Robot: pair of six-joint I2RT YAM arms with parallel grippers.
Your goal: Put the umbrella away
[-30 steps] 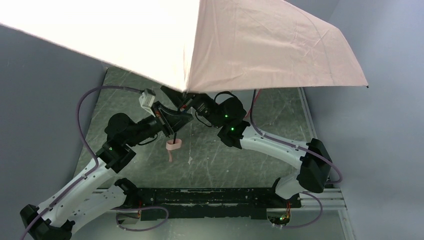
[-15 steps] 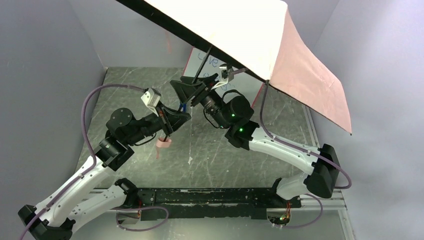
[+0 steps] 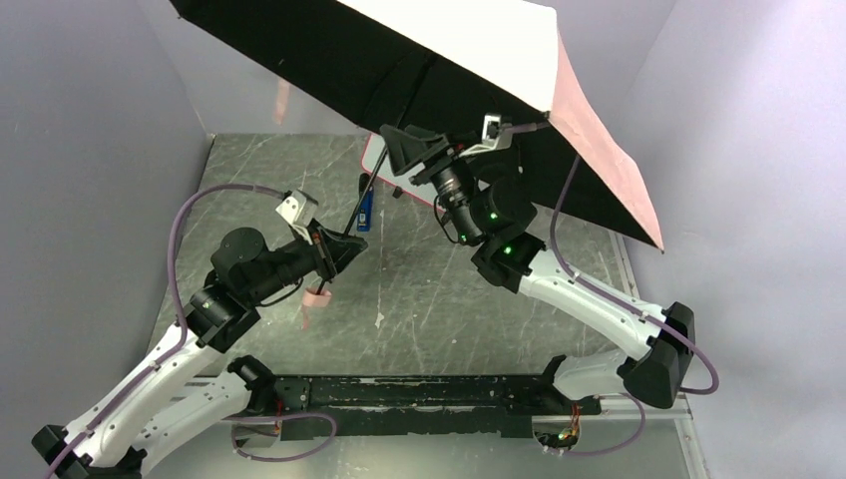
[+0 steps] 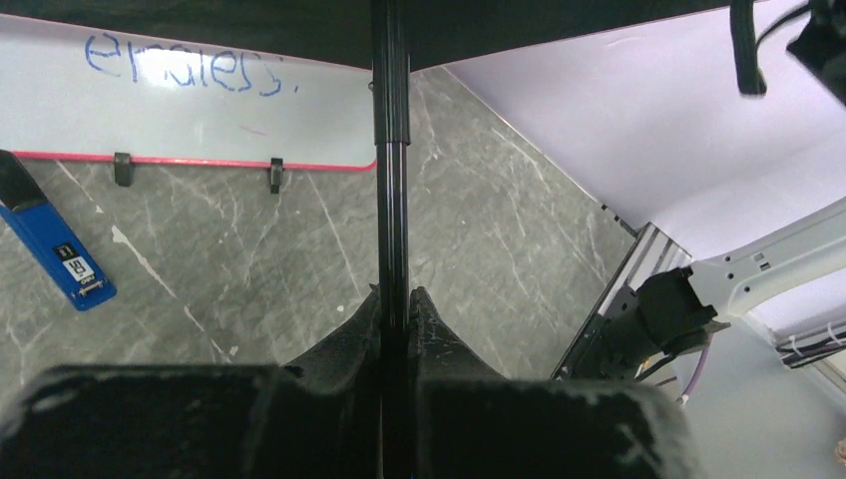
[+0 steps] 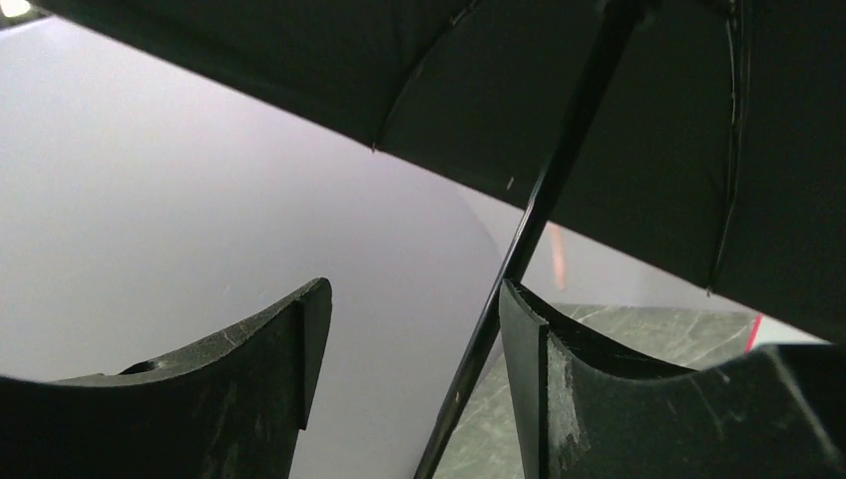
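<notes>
A pale pink compact umbrella (image 3: 469, 50) of thin fabric stands wide open in the air over the far half of the grey marbled bench (image 3: 419, 299), its canopy tipped down toward the right edge. The left end effector (image 4: 392, 299) is clamped tight on the slim black metal shaft (image 4: 389, 150) just above the small pink handle (image 3: 317, 296). The right end effector (image 5: 409, 299) gapes higher up, the shaft passing loose between its fingers. I'd reckon the umbrella light but top-heavy, with flimsy ribs and cloth, so the stiff, slick shaft is the place to grip.

Umbrella (image 3: 449, 40) of thin matt cloth, glossy black metal shaft (image 4: 390, 200), smooth marbled grey tabletop (image 3: 419, 299)
</notes>
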